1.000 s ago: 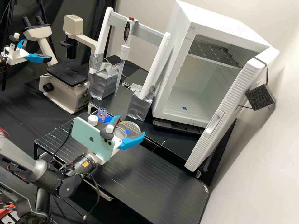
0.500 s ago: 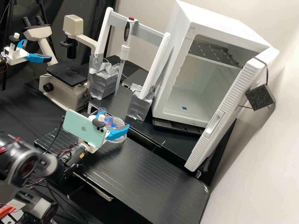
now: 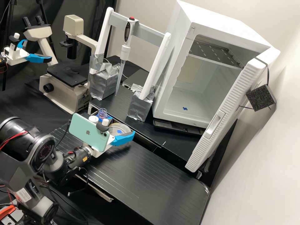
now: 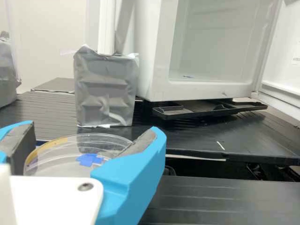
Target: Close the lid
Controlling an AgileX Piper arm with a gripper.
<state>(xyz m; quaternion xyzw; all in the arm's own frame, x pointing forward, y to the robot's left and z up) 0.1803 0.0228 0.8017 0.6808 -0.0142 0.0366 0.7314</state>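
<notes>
Clear plastic held low in bright blue fingers

Clear and round, with a thin smooth rim, the lid (image 4: 61, 161) sits between the fingers of the gripper (image 3: 123, 125), which is clamped on it from both sides. The dark grey pads (image 4: 140, 143) inside the fingers look matt against the glossy see-through edge, and a blue patch (image 4: 90, 159) shows within the circle. The lid is over the ribbed black bench (image 3: 140, 181), near the front edge of the raised black platform (image 4: 211, 140); whether a dish lies under it, I cannot tell.

Crinkled silver wrapping covers the boxy foot (image 4: 105, 89) of the smooth white frame (image 3: 137, 26). Near the gripper stand a round white cap (image 3: 93, 119) and a small clear bottle (image 3: 102, 114). Beyond the platform's front edge is a glossy white cabinet (image 3: 215, 23), its ridged door (image 3: 232, 103) open.

Dark grey and bulky at its joints, the arm (image 3: 34, 147) comes in from the high view's lower left. Its wrist is low over the bench, roughly level, a mint-green phone (image 3: 89, 132) mounted behind the blue fingers, which point towards the platform.
</notes>
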